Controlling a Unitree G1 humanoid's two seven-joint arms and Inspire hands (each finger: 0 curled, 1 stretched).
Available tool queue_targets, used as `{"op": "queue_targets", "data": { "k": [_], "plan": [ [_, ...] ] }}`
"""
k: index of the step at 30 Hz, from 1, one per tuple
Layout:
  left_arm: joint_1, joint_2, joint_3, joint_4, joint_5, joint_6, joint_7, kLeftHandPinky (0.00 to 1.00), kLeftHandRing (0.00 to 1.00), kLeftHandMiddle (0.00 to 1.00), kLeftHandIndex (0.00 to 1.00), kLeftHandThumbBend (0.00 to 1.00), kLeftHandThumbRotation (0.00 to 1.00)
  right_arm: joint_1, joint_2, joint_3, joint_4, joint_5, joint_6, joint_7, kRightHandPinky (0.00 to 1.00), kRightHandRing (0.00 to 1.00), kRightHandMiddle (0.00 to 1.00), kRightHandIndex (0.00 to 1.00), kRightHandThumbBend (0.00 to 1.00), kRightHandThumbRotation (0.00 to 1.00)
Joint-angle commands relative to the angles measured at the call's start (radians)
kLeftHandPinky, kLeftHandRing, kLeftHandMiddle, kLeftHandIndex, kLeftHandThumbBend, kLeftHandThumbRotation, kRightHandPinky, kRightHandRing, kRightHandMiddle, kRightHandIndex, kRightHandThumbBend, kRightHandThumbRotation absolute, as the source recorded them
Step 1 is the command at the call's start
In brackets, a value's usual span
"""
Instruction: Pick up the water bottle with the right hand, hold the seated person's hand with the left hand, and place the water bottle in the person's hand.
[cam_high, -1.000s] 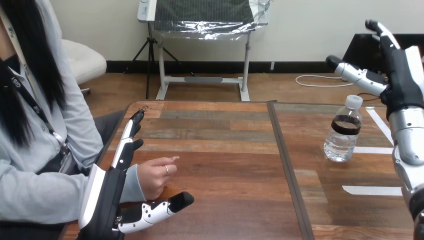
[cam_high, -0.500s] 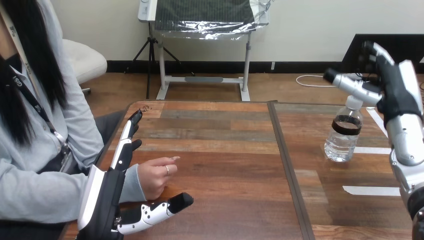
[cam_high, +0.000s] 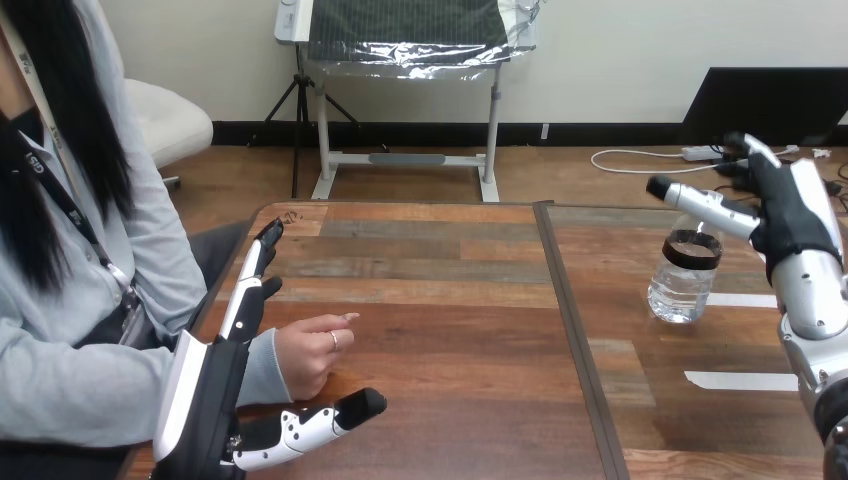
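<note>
Your right hand (cam_high: 792, 205), spread wide, hovers at the top of the water bottle (cam_high: 683, 290); close that high and you may topple it. Your left hand (cam_high: 205, 395) lies unclenched.

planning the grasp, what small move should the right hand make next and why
Probably lower the right hand slightly so its fingers come beside the water bottle: the hand is open, up at cap level, gripping nothing, and the bottle stands upright on the table.

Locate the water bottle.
In the head view, the water bottle stands upright on the right half of the table, with the right hand close above it.
</note>
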Motion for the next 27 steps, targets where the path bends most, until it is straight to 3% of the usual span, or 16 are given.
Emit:
{"op": "queue_targets", "data": {
  "k": [1, 27],
  "plan": [
    [-0.033, 0.025, 0.014, -0.049, -0.030, -0.034, -0.008, 0.91, 0.98, 1.00, 0.99, 1.00, 0.56, -0.061, 0.005, 0.008, 0.000, -0.006, 0.022, 0.007, 0.80, 0.87, 0.87, 0.93, 1.00, 0.47],
    [0.005, 0.028, 0.036, -0.094, -0.051, -0.041, -0.027, 0.91, 0.97, 0.99, 0.98, 1.00, 0.55, -0.012, 0.030, 0.008, 0.009, 0.002, 0.091, 0.022, 0.74, 0.82, 0.86, 0.90, 0.94, 0.36]
  ]
}}
